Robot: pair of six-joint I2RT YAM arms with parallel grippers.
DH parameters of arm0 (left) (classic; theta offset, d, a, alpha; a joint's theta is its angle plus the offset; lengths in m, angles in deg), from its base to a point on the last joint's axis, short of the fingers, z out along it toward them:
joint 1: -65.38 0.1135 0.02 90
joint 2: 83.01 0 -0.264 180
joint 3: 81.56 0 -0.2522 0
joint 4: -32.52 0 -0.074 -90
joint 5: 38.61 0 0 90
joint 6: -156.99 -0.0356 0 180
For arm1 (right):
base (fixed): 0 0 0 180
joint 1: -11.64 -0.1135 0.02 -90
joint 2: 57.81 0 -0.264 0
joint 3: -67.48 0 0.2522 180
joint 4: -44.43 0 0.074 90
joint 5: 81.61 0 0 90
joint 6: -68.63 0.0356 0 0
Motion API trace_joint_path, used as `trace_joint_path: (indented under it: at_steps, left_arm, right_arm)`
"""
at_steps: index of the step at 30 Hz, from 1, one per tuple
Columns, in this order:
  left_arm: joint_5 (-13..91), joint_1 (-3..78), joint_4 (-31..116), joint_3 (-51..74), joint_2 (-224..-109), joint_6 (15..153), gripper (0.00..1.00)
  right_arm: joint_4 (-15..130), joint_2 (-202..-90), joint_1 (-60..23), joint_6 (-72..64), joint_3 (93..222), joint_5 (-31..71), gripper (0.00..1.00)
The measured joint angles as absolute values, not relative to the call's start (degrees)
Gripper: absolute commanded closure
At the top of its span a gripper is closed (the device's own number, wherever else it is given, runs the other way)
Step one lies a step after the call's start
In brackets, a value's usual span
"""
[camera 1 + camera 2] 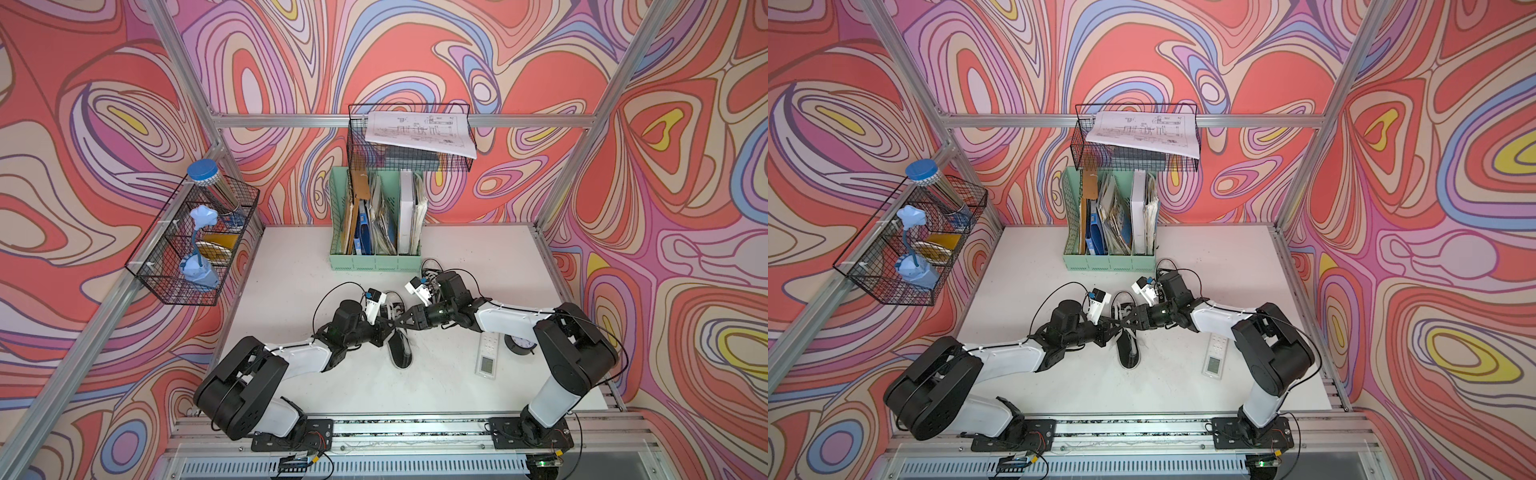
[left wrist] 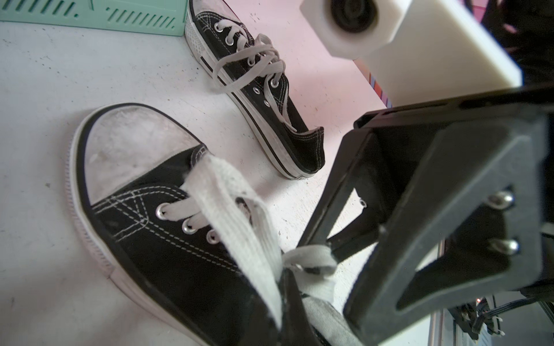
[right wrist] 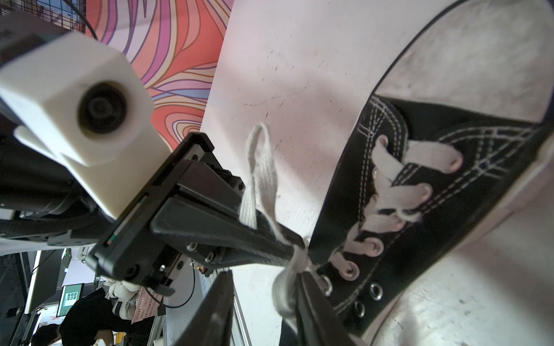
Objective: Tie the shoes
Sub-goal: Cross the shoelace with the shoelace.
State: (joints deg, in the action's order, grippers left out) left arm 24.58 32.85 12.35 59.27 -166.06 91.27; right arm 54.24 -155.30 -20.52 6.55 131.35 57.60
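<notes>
One shoe (image 2: 168, 239) lies on the table (image 1: 457, 257) between the arms, its bow only begun. The left gripper (image 3: 295, 254) pinches a lace loop (image 3: 262, 179), and the right gripper (image 3: 266, 274) stands spread beside a strand. Second shoe (image 2: 299, 134), by the green rack (image 2: 120, 18), looks loosely laced.

Both top views: you cannot make out all of far shoe (image 2: 263, 99); right arm (image 1: 511, 318) covers part of it. On near shoe (image 1: 401, 353), lacing hidden where arm tips cross. In a top view, clock (image 1: 519, 345) half behind same arm. On remote (image 1: 487, 353), keys too small for you to read. Left wrist view crops near shoe's heel; right wrist view crops toe. Section of lace (image 3: 260, 167) inside pinched left gripper (image 3: 295, 254) hidden.
</notes>
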Motion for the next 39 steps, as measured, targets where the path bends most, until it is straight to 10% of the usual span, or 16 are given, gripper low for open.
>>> trace_joint_path:
  at_steps: [10,19,39]
  left_arm:
    - [24.6,32.8,7.4,61.9,-166.5,87.1,1.0]
    - [24.5,32.8,4.7,62.3,-167.0,85.8,1.0]
    - [24.3,32.8,4.0,62.3,-167.2,85.8,1.0]
  right_arm:
    - [59.9,-151.5,-18.1,3.3,131.4,53.0,0.5]
    - [64.8,-153.5,-16.1,1.1,135.8,41.7,0.7]
    - [62.0,-160.4,-17.4,0.4,137.2,56.7,0.73]
